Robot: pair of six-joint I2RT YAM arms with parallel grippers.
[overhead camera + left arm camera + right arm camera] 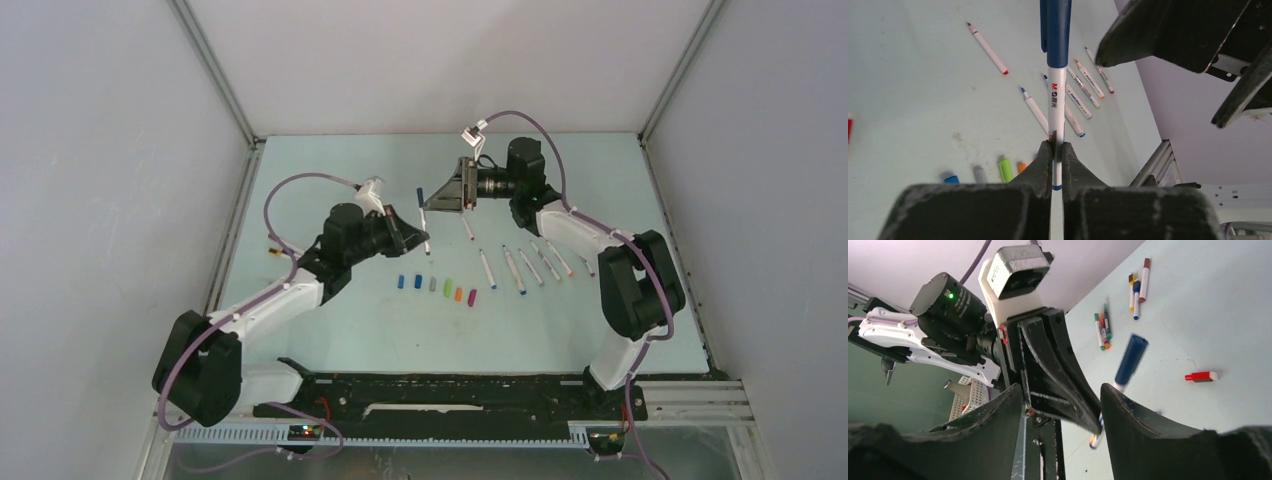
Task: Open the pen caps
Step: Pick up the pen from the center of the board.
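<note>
Pen (1056, 105) clamped between left gripper (1057, 150) jaws, dark blue cap (1057, 25) past their tips, right gripper (1060, 390) jaws apart beside that cap

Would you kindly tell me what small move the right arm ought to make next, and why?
Probably shift the open right pincer over the dark blue plastic cap and close on it. The left pincer clamps the white pen barrel, the cap is on, and the right jaws stand beside it, not around it.
</note>
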